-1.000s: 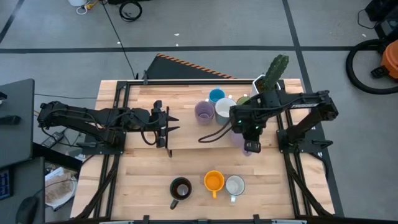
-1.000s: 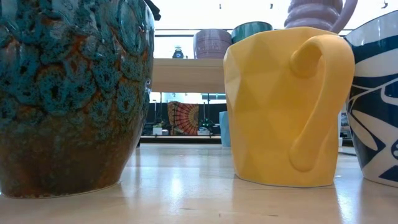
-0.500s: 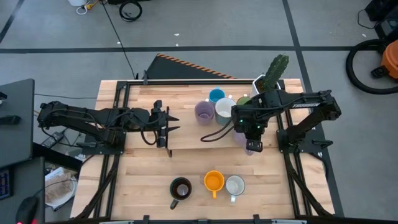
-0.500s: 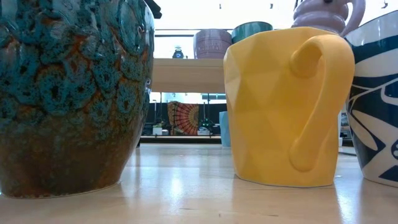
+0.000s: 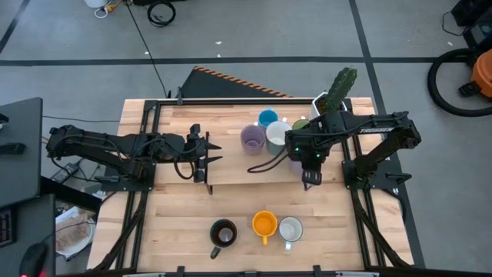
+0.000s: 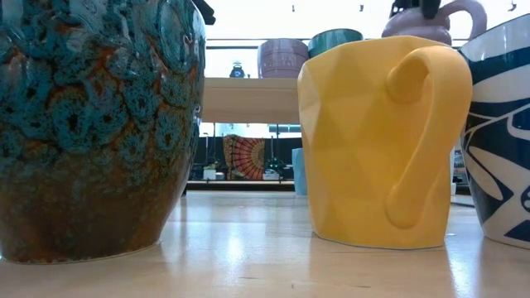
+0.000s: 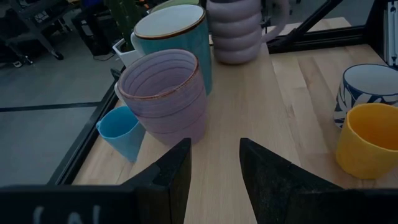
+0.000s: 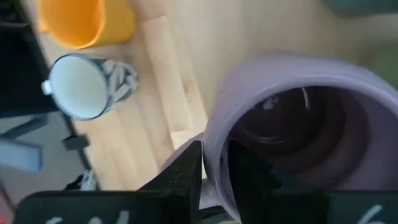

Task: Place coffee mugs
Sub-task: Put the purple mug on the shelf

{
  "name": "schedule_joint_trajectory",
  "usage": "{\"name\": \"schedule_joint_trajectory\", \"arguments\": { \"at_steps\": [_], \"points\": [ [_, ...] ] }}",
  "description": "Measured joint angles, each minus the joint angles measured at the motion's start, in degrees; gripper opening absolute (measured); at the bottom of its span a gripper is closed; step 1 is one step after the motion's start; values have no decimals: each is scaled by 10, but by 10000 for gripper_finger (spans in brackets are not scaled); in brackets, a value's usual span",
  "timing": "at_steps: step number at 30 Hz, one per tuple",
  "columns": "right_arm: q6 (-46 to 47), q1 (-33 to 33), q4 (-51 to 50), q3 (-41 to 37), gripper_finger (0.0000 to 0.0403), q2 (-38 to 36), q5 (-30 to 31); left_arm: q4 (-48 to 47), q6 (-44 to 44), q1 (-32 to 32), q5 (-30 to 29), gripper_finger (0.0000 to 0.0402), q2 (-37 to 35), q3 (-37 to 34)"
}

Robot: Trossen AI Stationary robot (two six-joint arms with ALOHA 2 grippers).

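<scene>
My right gripper [image 5: 307,175] is slightly open around the rim of a ribbed lavender mug [image 8: 292,124] over the raised wooden board's right part. That mug also shows in the low view [image 6: 431,18] and in the left wrist view [image 7: 239,31]. On the board stand a ringed lavender mug [image 5: 252,138], a white-lined teal mug [image 5: 277,132], a small blue mug [image 5: 267,118] and a green mug [image 5: 301,123]. Near the table's near edge stand a dark mug [image 5: 224,233], an orange mug [image 5: 264,224] and a white patterned mug [image 5: 290,228]. My left gripper [image 5: 204,154] waits open at the board's left end. My right gripper stands part open astride the ribbed lavender mug's wall at the rim [image 8: 214,155], one finger [image 8: 249,177] inside the mug and one outside. The fingers come from above, pointing down. The mug is upright, its base [image 7: 239,59] at the board's surface; whether it rests there, I cannot tell.
A cactus in a white pot [image 5: 338,88] stands at the table's far right corner, close behind my right arm. Bare wood lies on the board between my two grippers [image 5: 246,165] and on the table's near left part [image 5: 177,223]. Metal frame rails run along both sides.
My right gripper has come down with the ribbed lavender mug and moved slightly toward the table's far edge. The mug now sits lower, down at the board, and has tipped slightly on the way. My left arm has kept still.
</scene>
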Motion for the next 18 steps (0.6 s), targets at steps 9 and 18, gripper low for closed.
{"name": "schedule_joint_trajectory", "arguments": {
  "at_steps": [9,18],
  "points": [
    [13,-14,3,0,106,0,-16,0,-2,0,0,141,0,0],
    [13,-14,3,44,118,-2,-26,0,-8,0,17,141,0,0]
  ]
}}
